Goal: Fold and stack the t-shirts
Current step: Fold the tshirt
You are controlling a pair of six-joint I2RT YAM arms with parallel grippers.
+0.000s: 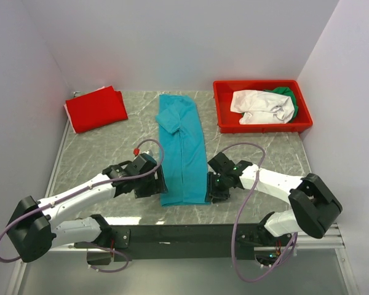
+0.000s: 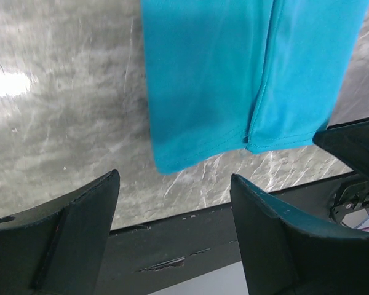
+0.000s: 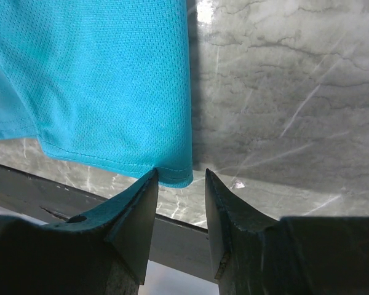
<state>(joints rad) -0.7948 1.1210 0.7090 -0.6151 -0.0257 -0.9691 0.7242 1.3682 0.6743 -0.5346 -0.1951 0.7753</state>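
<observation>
The teal shirt [image 1: 183,153] lies as a long strip running away from the arms (near hem closest to them). The left gripper [image 1: 158,184] and the right gripper [image 1: 213,189] flank that hem, both released, the right one closer to its corner.

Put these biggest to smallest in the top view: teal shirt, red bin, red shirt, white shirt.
Red bin and teal shirt: about alike, cannot rank.
Then red shirt.
Smallest: white shirt, bunched in the bin.
</observation>
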